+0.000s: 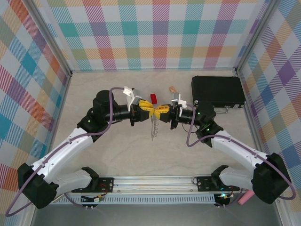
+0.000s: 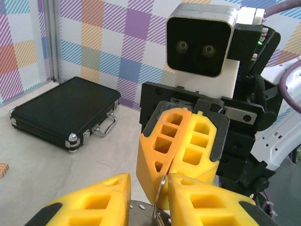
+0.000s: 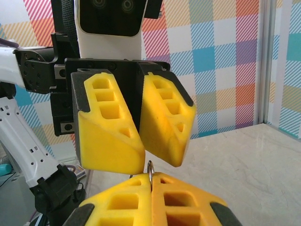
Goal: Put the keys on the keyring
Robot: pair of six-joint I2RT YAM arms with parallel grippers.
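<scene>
Around the table [image 1: 127, 155], checked walls close the left, far and right sides. The near edge carries the rail with both arm bases. Bare surface lies open at near centre and along the far left. The far right corner is taken up by the case.

Count:
- black case [image 1: 217, 91]: one, near the right wall, handle toward the near side
- red block [image 1: 153, 98]: one, just beyond the grippers
- tan block [image 1: 172, 88]: one, farther back, apart from the red one
- keyring [image 1: 153, 128]: one
- arms: two

Pose: both arms reach inward with elbows out and wrists roughly level, fingertips facing each other at mid-table, almost touching.

Right gripper [image 1: 161, 111]: fingers pressed together, pinching a small wire loop [image 3: 150, 169] that stands out of the seam between the tips.

Left gripper [image 1: 150, 110]: fingers a narrow way apart, with the loop sitting in the gap in the left wrist view. Whether they touch it, cannot tell.

The keyring hangs below the meeting fingertips, pale and thin, seen nearly edge-on. Key too small to make out.
</scene>
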